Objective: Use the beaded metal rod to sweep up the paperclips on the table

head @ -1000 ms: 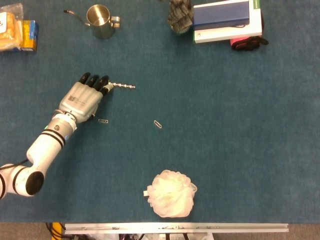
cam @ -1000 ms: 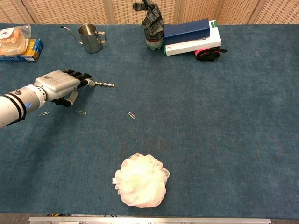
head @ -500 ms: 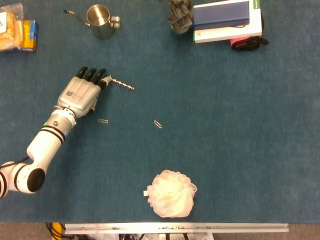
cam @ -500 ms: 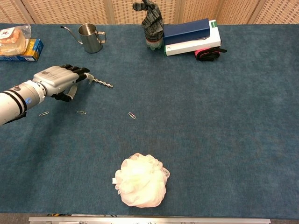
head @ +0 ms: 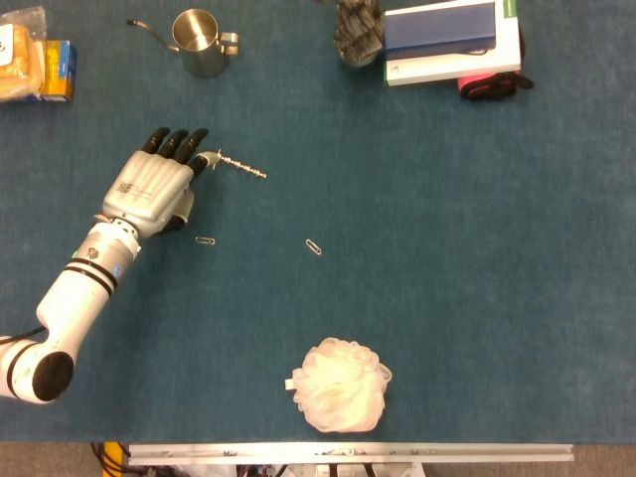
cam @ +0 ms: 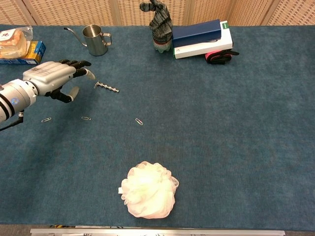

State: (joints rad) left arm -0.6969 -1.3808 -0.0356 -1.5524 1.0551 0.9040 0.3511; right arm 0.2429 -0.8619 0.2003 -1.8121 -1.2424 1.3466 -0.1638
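Pulled back toward the left edge, left hand (cam: 49, 78) with fingers spread, holding nothing. Beaded metal rod (cam: 107, 87) lying on tabletop (cam: 236, 128), just beside. Should grab rod firmly, then sweep toward paperclips (cam: 86, 118) nearer the front edge.

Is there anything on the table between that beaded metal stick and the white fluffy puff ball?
One paperclip lies between the beaded rod and the white puff; otherwise bare blue cloth. The head view shows it best.

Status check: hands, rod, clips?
Left hand open, just off the rod, which lies on the table. Right hand not in view. Three clips unswept on the table, path clear.
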